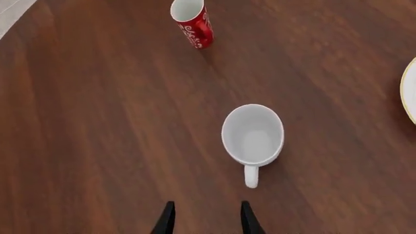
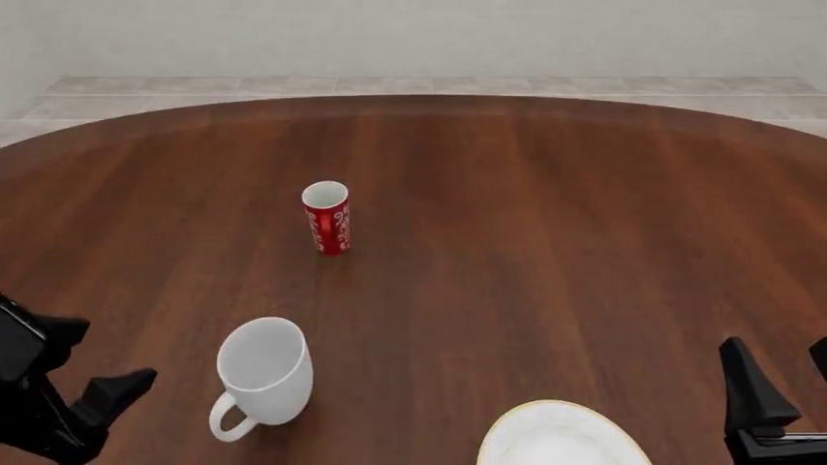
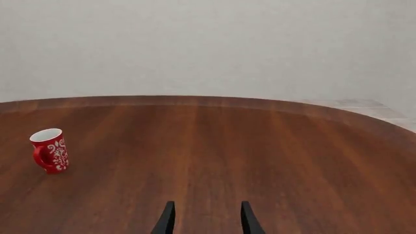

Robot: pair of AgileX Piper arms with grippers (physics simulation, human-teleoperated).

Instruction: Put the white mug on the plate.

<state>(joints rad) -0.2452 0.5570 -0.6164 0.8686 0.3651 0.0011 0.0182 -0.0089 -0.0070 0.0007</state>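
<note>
The white mug is standing upright on the tabletop just ahead of the left fingers, which are gaping empty, its handle pointing back at them. Glossy, rigid ceramic is likely slippery and breakable; pinching the wall at the rim looks safest. The plate is lying beside the mug, and the right fingers are hanging parted, empty.

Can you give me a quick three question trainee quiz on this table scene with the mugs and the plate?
1. True or false: the white mug already sits on the plate.
2. Which stands farther from the arms: A) the red cup, B) the white mug?
3. Which gripper is nearer the white mug?

Key:
1. False; it stands on the table, apart from the plate.
2. A.
3. The left gripper, open, with the mug's handle pointing toward it; the right gripper is open over bare wood.
</note>
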